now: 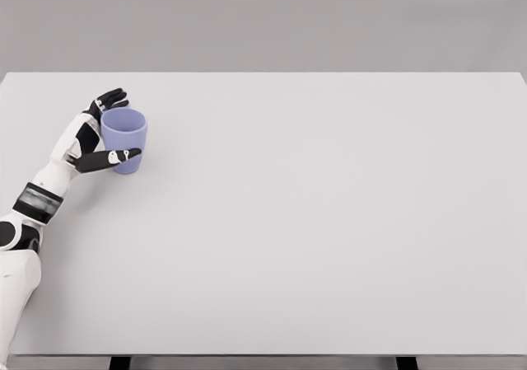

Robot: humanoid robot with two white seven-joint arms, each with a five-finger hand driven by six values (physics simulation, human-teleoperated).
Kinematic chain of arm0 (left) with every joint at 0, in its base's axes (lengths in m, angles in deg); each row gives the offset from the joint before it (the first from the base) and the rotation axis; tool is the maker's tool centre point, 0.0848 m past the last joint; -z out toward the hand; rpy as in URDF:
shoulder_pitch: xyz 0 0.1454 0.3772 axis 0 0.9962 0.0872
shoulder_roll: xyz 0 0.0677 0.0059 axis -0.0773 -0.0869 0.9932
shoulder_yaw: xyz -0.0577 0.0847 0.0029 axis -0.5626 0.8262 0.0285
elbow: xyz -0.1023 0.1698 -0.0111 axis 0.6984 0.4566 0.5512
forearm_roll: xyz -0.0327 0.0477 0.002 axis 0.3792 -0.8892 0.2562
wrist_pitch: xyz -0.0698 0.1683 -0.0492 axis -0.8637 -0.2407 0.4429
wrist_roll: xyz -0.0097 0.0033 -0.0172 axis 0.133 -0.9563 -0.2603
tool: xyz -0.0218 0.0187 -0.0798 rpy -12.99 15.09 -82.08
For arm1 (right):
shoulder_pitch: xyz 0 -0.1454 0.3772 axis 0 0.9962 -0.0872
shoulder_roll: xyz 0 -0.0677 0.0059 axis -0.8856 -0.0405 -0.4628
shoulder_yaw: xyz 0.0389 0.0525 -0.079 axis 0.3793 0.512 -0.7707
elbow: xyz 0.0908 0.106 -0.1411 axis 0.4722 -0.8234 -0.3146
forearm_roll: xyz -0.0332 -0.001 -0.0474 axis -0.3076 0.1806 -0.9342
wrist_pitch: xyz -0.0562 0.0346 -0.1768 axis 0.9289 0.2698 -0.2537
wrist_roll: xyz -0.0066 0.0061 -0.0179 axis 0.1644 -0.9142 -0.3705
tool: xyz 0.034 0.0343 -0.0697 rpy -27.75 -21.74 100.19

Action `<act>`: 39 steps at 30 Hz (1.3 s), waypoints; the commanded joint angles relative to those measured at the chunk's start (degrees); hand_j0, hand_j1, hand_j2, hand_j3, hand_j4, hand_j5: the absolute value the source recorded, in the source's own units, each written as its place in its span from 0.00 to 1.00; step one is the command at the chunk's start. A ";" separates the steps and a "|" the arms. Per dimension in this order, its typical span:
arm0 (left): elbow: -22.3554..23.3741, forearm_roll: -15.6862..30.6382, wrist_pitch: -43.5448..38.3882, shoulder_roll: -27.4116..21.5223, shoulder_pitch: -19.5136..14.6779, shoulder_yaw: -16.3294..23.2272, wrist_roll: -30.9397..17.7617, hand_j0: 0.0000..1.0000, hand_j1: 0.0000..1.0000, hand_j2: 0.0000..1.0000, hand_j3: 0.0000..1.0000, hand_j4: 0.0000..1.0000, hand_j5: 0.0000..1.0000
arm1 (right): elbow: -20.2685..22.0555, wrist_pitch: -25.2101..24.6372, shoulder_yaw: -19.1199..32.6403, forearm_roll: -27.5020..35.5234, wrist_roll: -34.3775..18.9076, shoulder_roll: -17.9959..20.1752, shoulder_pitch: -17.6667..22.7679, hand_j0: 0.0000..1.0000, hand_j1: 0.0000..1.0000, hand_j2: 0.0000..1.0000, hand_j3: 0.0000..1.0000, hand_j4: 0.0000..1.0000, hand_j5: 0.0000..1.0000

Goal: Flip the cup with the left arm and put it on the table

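My left hand [97, 133] gripped the lavender-blue plastic cup [123, 139], fingers behind it, thumb across its front. It stood upright, mouth up, near the far-left corner of the white rectangular table [329, 222].

We see a small, smooth lavender-blue cup [123, 137] with plain tapering walls standing upright on the white table, its open mouth facing up and its narrower base down. It sits at the far left of the tabletop, well back from the near edge. Our left hand [100, 135] wraps it, thumb across the front wall and fingers behind the rim.
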 commanded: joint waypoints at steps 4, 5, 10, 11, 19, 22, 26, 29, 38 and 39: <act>-0.47 0.39 -0.04 -0.09 0.26 -0.11 0.00 0.96 0.96 0.96 0.96 0.96 0.96 | 0.00 0.03 0.08 -0.04 -0.01 0.00 0.00 1.00 1.00 1.00 1.00 1.00 1.00; -0.73 0.39 -0.04 -0.09 0.26 -0.11 0.00 0.96 0.96 0.96 0.96 0.96 0.96 | 0.00 -0.06 -0.01 -0.04 -0.01 0.00 0.00 1.00 1.00 1.00 1.00 1.00 1.00; -1.00 0.39 -0.04 -0.09 0.53 -0.11 0.00 0.97 0.97 0.97 0.97 0.97 0.97 | 0.00 0.03 -0.01 -0.04 -0.01 0.00 0.00 1.00 1.00 1.00 1.00 1.00 1.00; -1.00 0.48 -0.04 -0.09 0.62 -0.11 0.00 0.97 0.97 0.97 0.97 0.97 0.97 | 0.00 0.03 -0.01 0.05 -0.01 0.00 0.00 1.00 1.00 1.00 1.00 1.00 1.00; -3.19 0.39 -0.04 -0.44 1.85 -0.91 0.00 0.99 0.99 0.99 0.99 0.99 0.99 | 0.00 0.03 0.08 0.05 -0.01 0.00 0.00 1.00 1.00 1.00 1.00 1.00 1.00; -3.19 0.48 -0.04 -0.53 1.85 -0.99 0.00 0.99 0.99 0.99 0.99 0.99 0.99 | 0.00 0.03 -0.01 -0.04 -0.01 0.00 0.00 1.00 1.00 1.00 1.00 1.00 1.00; -3.19 0.48 -0.04 -0.79 1.85 -1.08 0.00 0.99 0.99 0.99 0.99 0.99 0.99 | 0.00 0.03 0.08 -0.04 -0.01 0.00 0.00 1.00 1.00 1.00 1.00 1.00 1.00; -3.37 0.48 -0.04 -1.06 1.85 -1.17 0.00 0.99 0.99 0.99 0.99 0.99 0.99 | 0.00 0.03 -0.01 0.05 -0.01 0.00 0.00 1.00 1.00 1.00 1.00 1.00 1.00; -5.04 0.56 -0.04 -1.32 3.08 -1.78 0.00 1.00 1.00 1.00 1.00 1.00 1.00 | 0.00 0.03 -0.01 -0.04 -0.01 0.00 0.00 1.00 1.00 1.00 1.00 1.00 1.00; -5.04 0.56 -0.04 -1.32 3.08 -1.87 0.00 1.00 1.00 1.00 1.00 1.00 1.00 | 0.00 -0.06 -0.01 -0.04 -0.01 0.00 0.00 1.00 1.00 1.00 1.00 1.00 1.00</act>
